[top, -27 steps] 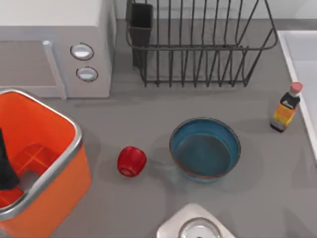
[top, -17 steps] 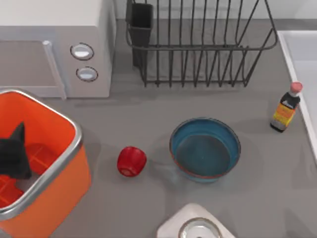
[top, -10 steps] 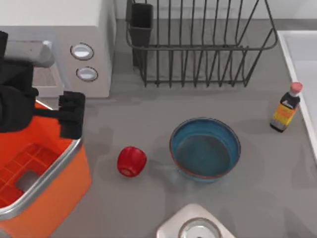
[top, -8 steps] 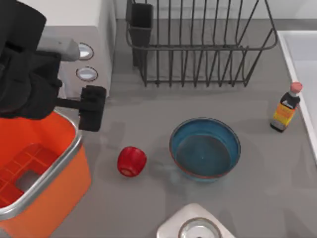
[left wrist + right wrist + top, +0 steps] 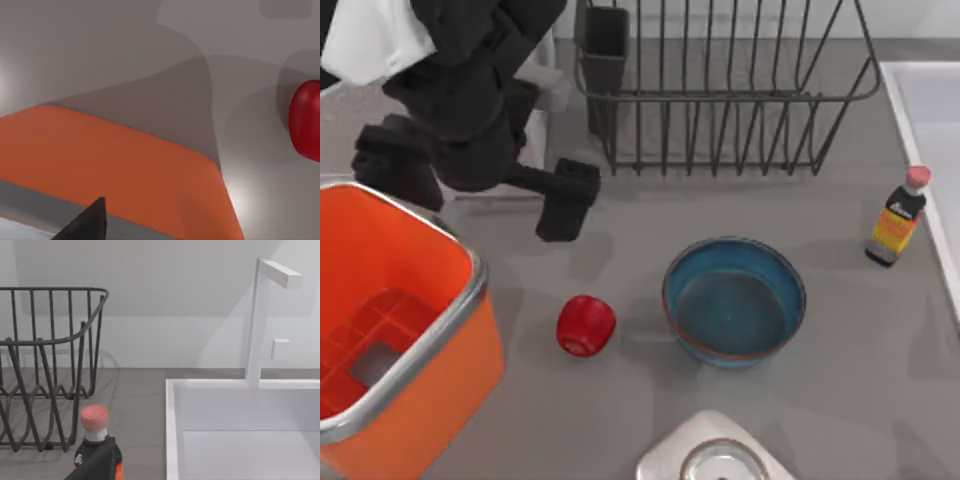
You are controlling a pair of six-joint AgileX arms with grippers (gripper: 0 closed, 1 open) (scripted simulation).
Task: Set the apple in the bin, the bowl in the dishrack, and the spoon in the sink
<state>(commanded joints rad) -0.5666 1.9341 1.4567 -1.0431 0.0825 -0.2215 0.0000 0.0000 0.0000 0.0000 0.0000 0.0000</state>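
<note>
Top view: left gripper [image 5: 563, 203] over bare table between the microwave [image 5: 535, 150] and the apple [image 5: 585, 325], above the bin's [image 5: 450, 330] far corner; whether its fingers are spread or closed cannot be told, nothing visibly held. Apple on the table, between bin and bowl [image 5: 734, 301], touching neither. Bowl upright on the table, in front of the dishrack [image 5: 720, 95]. Bottle [image 5: 897, 220] standing just beside the sink [image 5: 925, 110] rim. Left wrist view: orange bin wall and, at the frame edge, what appears to be the apple. Right wrist view: dishrack, bottle, sink with faucet [image 5: 262, 315]; dark fingertip at the lower edge, finger state not discernible.
</note>
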